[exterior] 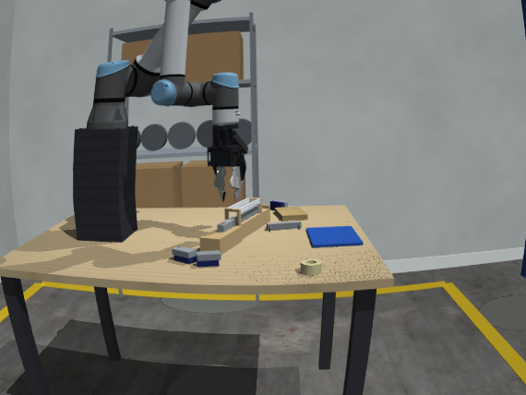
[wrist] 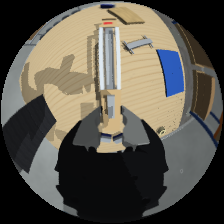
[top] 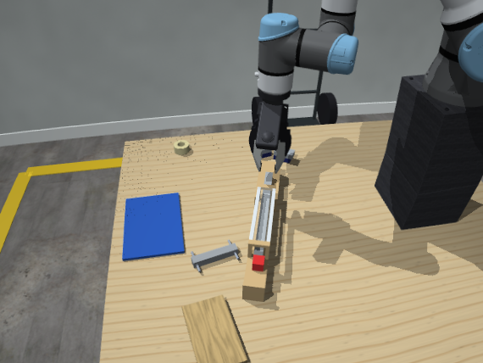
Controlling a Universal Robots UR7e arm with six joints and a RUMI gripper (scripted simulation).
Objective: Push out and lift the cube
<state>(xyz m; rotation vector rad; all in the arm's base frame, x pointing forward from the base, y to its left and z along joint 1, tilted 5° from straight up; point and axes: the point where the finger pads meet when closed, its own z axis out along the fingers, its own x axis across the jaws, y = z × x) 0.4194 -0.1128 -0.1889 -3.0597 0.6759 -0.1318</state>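
1. From where I'm standing, the gripper (top: 268, 169) (exterior: 230, 199) (wrist: 111, 106) is hanging, pointing down, above the near end of the long wooden beam (top: 254, 293) (exterior: 212, 244), at the opposite end from the cube.
2. Its two fingers are standing a little apart, pinching nothing, with a narrow gap showing between the tips.
3. The red cube (top: 258, 262) (wrist: 107, 23) is sitting just outside the channel (top: 253, 216) (exterior: 249, 203) (wrist: 118, 60), beyond the wooden frame at its far end. It is resting low over the beam, so it is not being held up above the roof.
4. A grey bar is lying lengthwise inside the channel, and a small grey block (top: 269, 178) (exterior: 226, 224) (wrist: 111, 105) is standing on the beam outside the end nearer the gripper.
5. To one side, a grey bar with little legs (top: 215, 254) (exterior: 283, 225) (wrist: 139, 43) is lying between the channel and a flat blue panel (top: 153, 226) (exterior: 334, 236) (wrist: 171, 73).
6. A wooden board (top: 215, 331) (exterior: 291, 213) (wrist: 126, 15) is lying near the cube's end, and a pale ring (top: 175, 148) (exterior: 304, 268) is resting well apart on the table (top: 360, 305) (exterior: 258, 272) (wrist: 142, 75).
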